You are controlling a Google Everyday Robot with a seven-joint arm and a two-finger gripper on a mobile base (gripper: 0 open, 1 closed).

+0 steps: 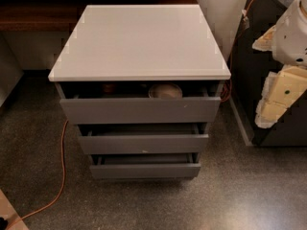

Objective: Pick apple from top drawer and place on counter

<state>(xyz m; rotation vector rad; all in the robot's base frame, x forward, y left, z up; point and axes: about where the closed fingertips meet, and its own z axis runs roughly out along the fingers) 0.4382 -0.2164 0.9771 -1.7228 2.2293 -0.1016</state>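
Centre of view: glossy white square slab table (139, 42), lit evenly, faint sheen toward the back edge. Directly beneath the table's front edge: widest, uppermost grey flat-fronted top drawer (139, 110), handleless, pulled out by a narrow gap.

In that gap, left of middle: small round reddish apple (109, 86), deep in shadow, only the upper part showing. Right of middle, apart from the apple: round white bowl (165, 90), rim just above the drawer front.

Below: two narrower grey lower drawers (144, 143), each also slightly out, stepped inward toward the floor.

Underfoot: dark speckled stone-like floor (249, 190). Thin orange cable (62, 162) trailing across it from beside the drawers' left side to the lower left corner of view.

Behind the table's back left corner: dark wooden shelf (33, 16) against a pale wall (216, 8). Right of the table: tall dark panel (256, 56).

White-and-cream pincer (280, 97) at the right edge of view, about level with the top drawer, well apart from table and apple. Released or clenched: released.
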